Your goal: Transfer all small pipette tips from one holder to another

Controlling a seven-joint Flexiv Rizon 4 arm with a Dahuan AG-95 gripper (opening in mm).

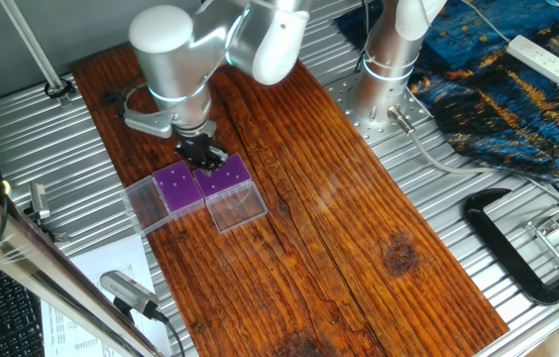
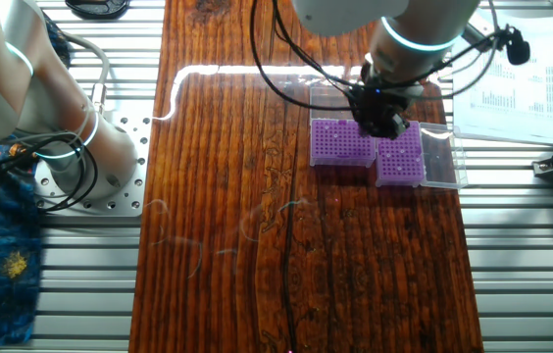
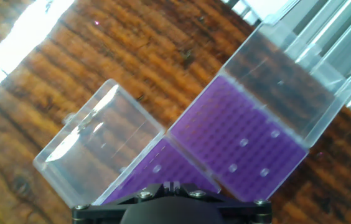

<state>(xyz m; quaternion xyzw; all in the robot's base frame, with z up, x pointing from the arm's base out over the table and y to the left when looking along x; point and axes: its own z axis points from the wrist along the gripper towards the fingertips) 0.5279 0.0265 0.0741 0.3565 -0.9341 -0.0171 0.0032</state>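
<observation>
Dark, streaked wood forms the counter (image 1: pixel 339 228), which sits on ribbed metal. Two holders stand on it touching side by side, each a small square box with a purple perforated top and a clear hinged lid folded open flat. In the hand view, the right holder (image 3: pixel 241 149) carries four small pipette tips (image 3: pixel 243 142), seen as pale round dots scattered on its lower right part. The left holder (image 3: pixel 157 174) shows one pale dot near its visible corner; the rest of its top is hidden by the dark body of the tool. From the fixed views the tool (image 1: pixel 203 152) hangs low just above the two holders, near where they meet. Its fingertips are closed, but I cannot tell whether it is holding anything.
</observation>
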